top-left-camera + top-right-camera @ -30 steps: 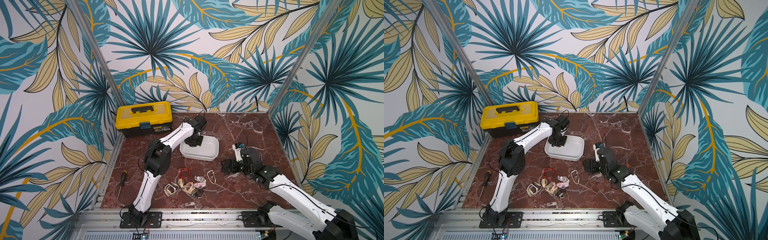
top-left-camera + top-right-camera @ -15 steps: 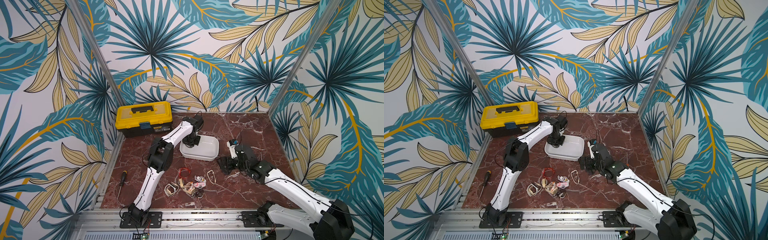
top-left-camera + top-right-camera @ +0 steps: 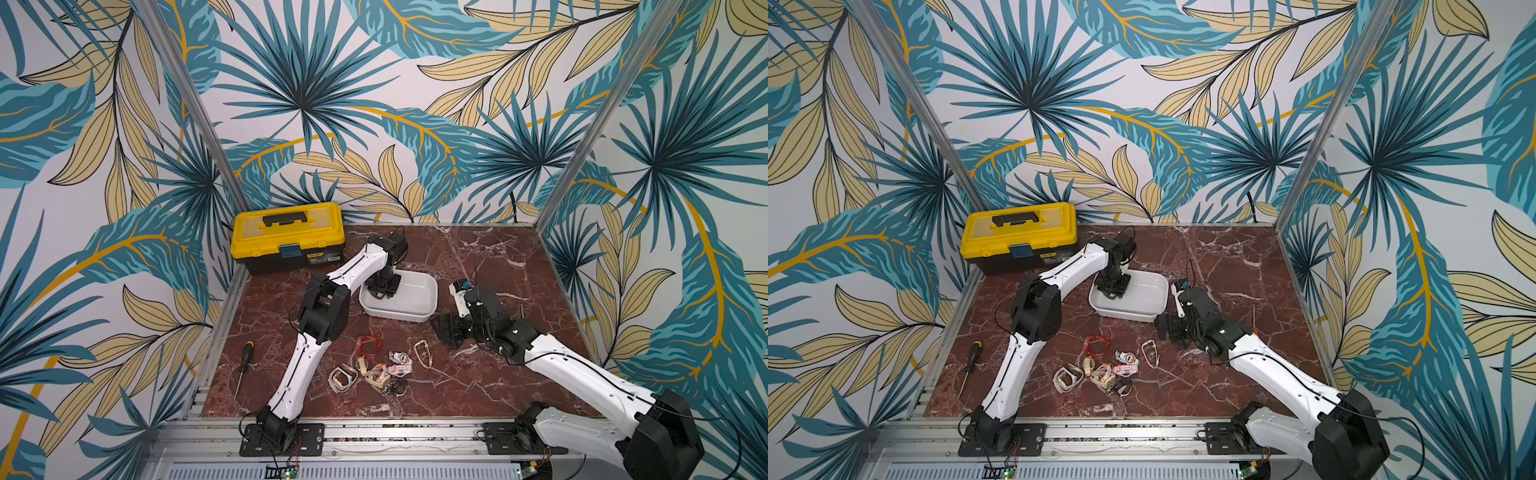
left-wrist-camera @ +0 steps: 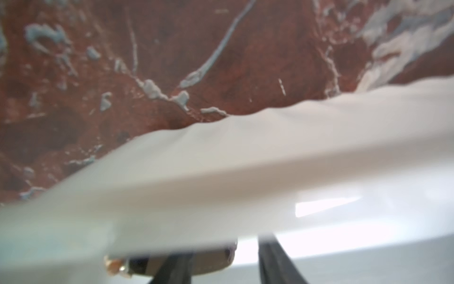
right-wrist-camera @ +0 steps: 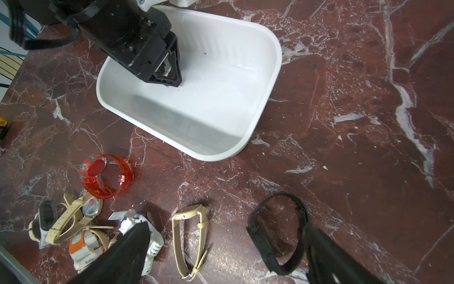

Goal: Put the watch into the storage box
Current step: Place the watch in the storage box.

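The storage box [image 3: 417, 312] [image 3: 1144, 311] is a shallow white tub on the red marble table. My left gripper [image 3: 380, 289] [image 3: 1112, 291] [image 5: 169, 77] points down inside its left end. In the left wrist view the box wall [image 4: 245, 159] crosses the frame. Below it, a tan watch [image 4: 211, 261] with a gold crown lies between the parted fingers of my left gripper [image 4: 222, 255], clear of one finger. My right gripper [image 3: 451, 330] [image 3: 1173, 328] [image 5: 226, 248] hangs open low over the table, with a beige watch [image 5: 189, 243] and a black watch [image 5: 277, 236] beneath it.
Several loose watches [image 3: 374, 370] [image 3: 1100, 370] lie in front of the box, among them a red one [image 5: 105, 174]. A yellow-lidded black toolbox [image 3: 286, 237] stands at the back left. A screwdriver [image 3: 243, 365] lies near the table's left edge.
The left gripper's jaws have parted inside the box, after being shut before. The right arm has shifted a little left, toward the loose watches.
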